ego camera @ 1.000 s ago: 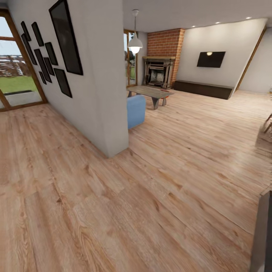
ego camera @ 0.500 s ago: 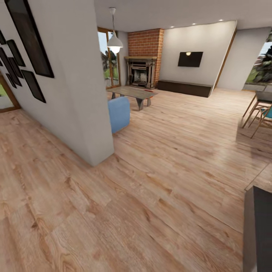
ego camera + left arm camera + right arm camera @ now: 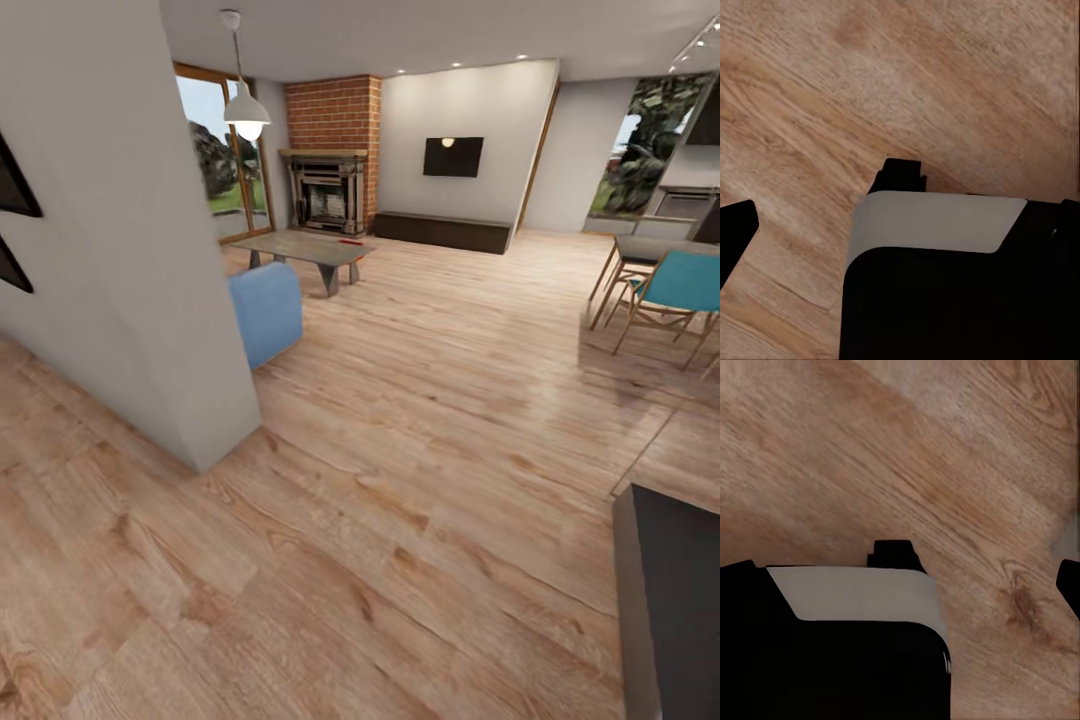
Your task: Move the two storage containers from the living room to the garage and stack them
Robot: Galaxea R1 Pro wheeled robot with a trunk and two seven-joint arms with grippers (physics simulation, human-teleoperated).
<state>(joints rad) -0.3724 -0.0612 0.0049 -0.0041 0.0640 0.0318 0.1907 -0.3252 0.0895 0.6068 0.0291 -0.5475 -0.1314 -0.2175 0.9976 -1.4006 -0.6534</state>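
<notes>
Camera has swung rightward across the last second: the whole head view has shifted, so the white partition wall point(image 3: 150, 250) now sits at the far left of the frame, the picture frames on it are almost cut off, and a dining table with a teal chair point(image 3: 680, 285) has come in at the right edge. That is view motion, not objects moving. Left gripper point(image 3: 825, 225): the wrist view shows dark finger tips set well apart over bare wood planks, nothing between them, so it reads as wide and empty. Right gripper point(image 3: 982, 577): same picture, tips spread over plank floor, empty. Outward from there: light wood-plank floor point(image 3: 420, 480) fills the lower frame; blue sofa point(image 3: 266, 312) end left of centre; grey coffee table point(image 3: 305, 248) behind it, upper left of centre; brick fireplace point(image 3: 330, 150) and long dark low cabinet point(image 3: 442, 232) along the top. A small red patch on the floor behind the coffee table point(image 3: 349, 241) could be one of the two storage containers; too small to confirm. Judgement: the living room lies ahead, fetch stage barely begun, nothing yet carried toward the garage.
</notes>
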